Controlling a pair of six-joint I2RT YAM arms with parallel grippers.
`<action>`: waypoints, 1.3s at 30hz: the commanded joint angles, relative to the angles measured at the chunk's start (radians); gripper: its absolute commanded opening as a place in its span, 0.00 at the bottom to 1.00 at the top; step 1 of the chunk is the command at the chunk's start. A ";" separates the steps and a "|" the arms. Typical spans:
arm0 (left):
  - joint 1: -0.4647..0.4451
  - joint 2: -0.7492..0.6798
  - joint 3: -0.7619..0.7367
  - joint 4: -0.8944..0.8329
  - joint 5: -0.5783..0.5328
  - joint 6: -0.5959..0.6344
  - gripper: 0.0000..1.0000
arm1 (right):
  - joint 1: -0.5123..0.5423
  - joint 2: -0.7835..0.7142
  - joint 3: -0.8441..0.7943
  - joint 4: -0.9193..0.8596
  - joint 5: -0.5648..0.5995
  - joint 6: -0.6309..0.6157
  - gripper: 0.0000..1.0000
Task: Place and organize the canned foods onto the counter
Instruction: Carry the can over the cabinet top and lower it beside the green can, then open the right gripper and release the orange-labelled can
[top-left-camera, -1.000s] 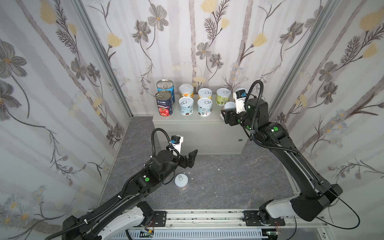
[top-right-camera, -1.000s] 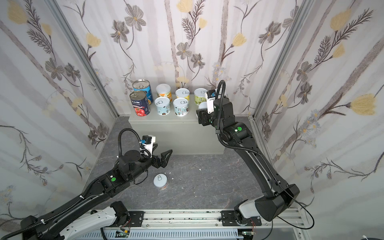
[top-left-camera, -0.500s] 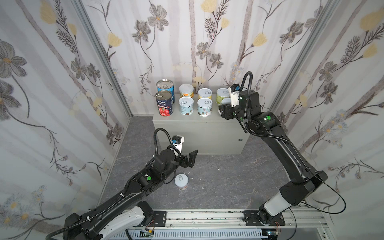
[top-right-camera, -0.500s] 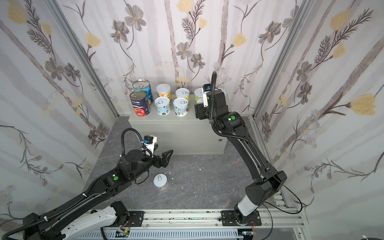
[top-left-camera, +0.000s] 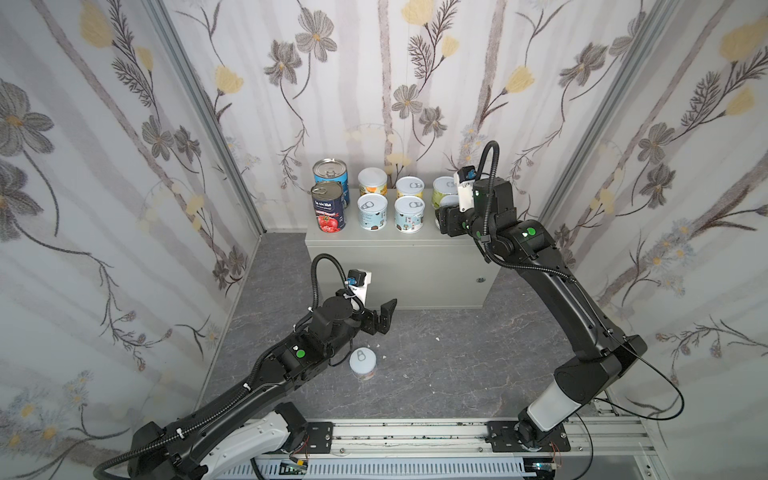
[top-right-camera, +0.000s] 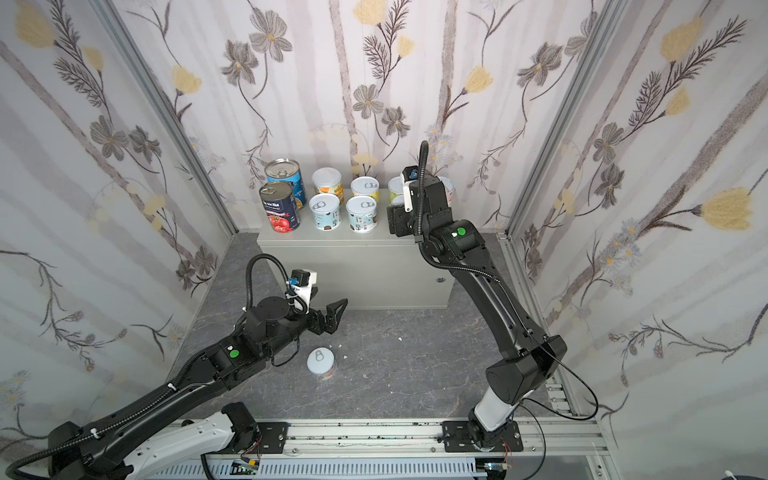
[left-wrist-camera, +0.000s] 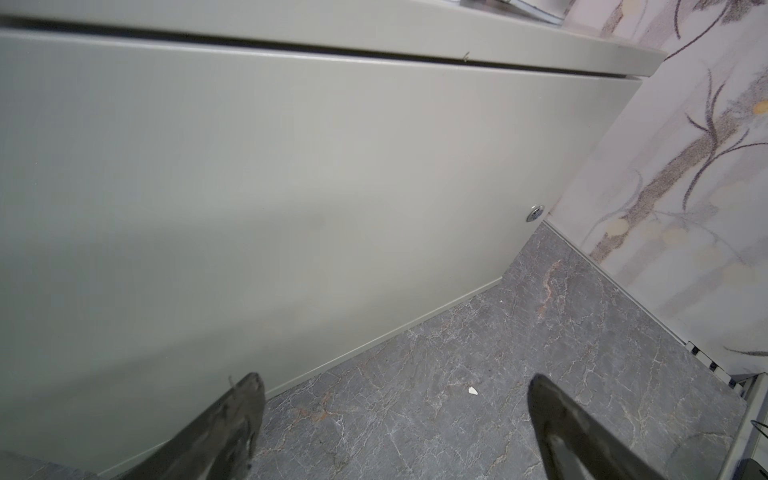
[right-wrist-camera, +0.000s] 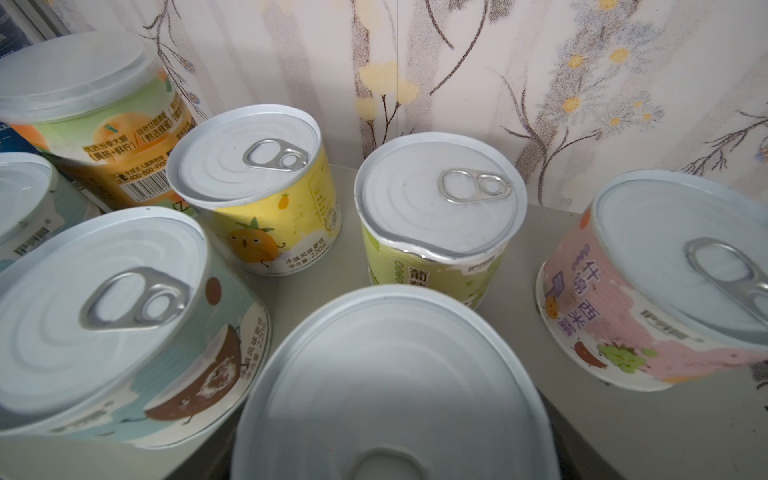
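Note:
The counter (top-left-camera: 395, 266) is a light-grey metal box, seen in both top views. On its top stand a navy tomato can (top-left-camera: 328, 206), a blue can (top-left-camera: 330, 172) and several short pale-lidded cans (top-left-camera: 372, 212). My right gripper (top-left-camera: 446, 216) is over the counter's right part, shut on another pale-lidded can (right-wrist-camera: 395, 386); that lid hides the fingers in the right wrist view. This can sits just in front of a green can (right-wrist-camera: 436, 220), between a teal can (right-wrist-camera: 116, 316) and a pink can (right-wrist-camera: 648, 291). One short can (top-left-camera: 363, 363) stands on the floor. My left gripper (top-left-camera: 384, 318) hovers open just beyond it, empty.
The left wrist view faces the counter's front (left-wrist-camera: 291, 166) with its round lock (left-wrist-camera: 535, 213); the open left gripper (left-wrist-camera: 395, 386) is over dark marbled floor with small white chips. Flowered walls close in on three sides. A rail runs along the front.
The right arm has swung its wrist a little left and toward the back wall over the counter, still carrying the can. The left arm has hardly moved.

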 joint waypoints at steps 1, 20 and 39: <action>0.001 0.002 0.011 -0.016 -0.010 0.009 1.00 | 0.002 0.014 0.003 -0.018 0.009 0.003 0.70; 0.002 -0.031 -0.012 -0.027 -0.042 0.001 1.00 | 0.001 0.037 0.004 0.018 -0.032 0.001 0.73; 0.002 0.001 0.010 -0.119 -0.118 -0.099 1.00 | -0.007 -0.185 -0.219 0.221 -0.078 -0.013 1.00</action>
